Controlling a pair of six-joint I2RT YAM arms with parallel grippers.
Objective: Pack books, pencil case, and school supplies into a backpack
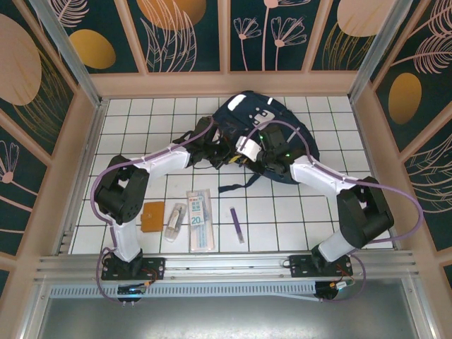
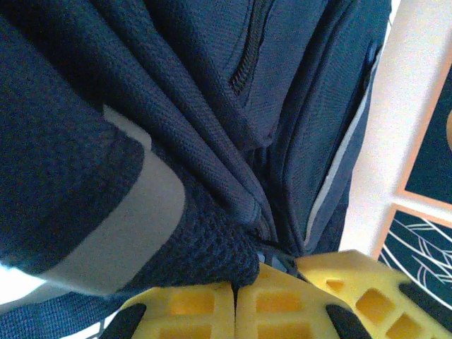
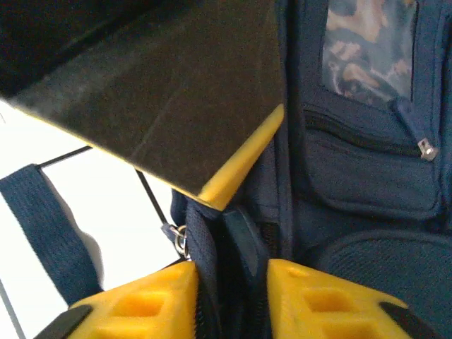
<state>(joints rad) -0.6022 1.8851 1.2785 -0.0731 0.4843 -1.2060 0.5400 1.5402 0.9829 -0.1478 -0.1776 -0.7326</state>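
backpack [image 1: 282,134] at far middle of table [image 1: 127,141], arms [image 1: 162,159] cover its near edge. left gripper [image 2: 235,300] clenched on its bunched fabric, right gripper [image 3: 232,282] pinching strap [image 3: 212,247]. dark yellow-edged sheet [image 3: 176,106] overhead, can't ID.

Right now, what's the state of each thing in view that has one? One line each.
backpack: lying on the table, gripped by both grippers.
left gripper: shut on backpack fabric.
right gripper: closed on a backpack strap fold.
dark yellow-edged sheet: tilted above the right gripper; packed or not, cannot tell.
orange-brown book: flat on table, unpacked.
clear packet: on table, unpacked.
"20" pack: on table, unpacked.
purple pen: on table, unpacked.
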